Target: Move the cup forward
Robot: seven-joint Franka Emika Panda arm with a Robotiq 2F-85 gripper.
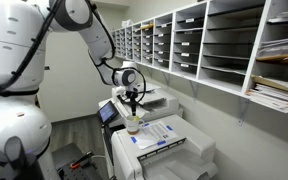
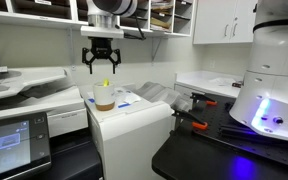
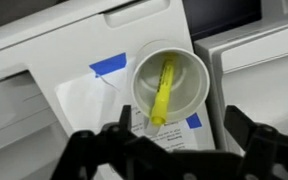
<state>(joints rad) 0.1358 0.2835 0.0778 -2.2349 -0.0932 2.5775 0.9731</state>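
Note:
The cup [image 2: 104, 97] is small and pale with a yellowish-tan lower part. It stands upright on top of the white printer [image 2: 134, 120]. In the wrist view the cup [image 3: 189, 90] is seen from above with a yellow marker [image 3: 162, 95] leaning inside it. It also shows in an exterior view [image 1: 133, 124]. My gripper [image 2: 101, 67] hangs straight above the cup, open and empty, with a clear gap to the rim. It shows in another exterior view too [image 1: 133, 101]. In the wrist view its dark fingers [image 3: 169, 150] frame the bottom edge.
A sheet of paper with blue marks [image 3: 94, 95] lies under the cup. A second printer [image 2: 14, 85] stands beside this one, with a touchscreen [image 2: 9, 140] below. Wall mail slots [image 1: 224, 40] run above the counter. The robot base [image 2: 274, 70] and orange-handled tools [image 2: 194, 125] sit nearby.

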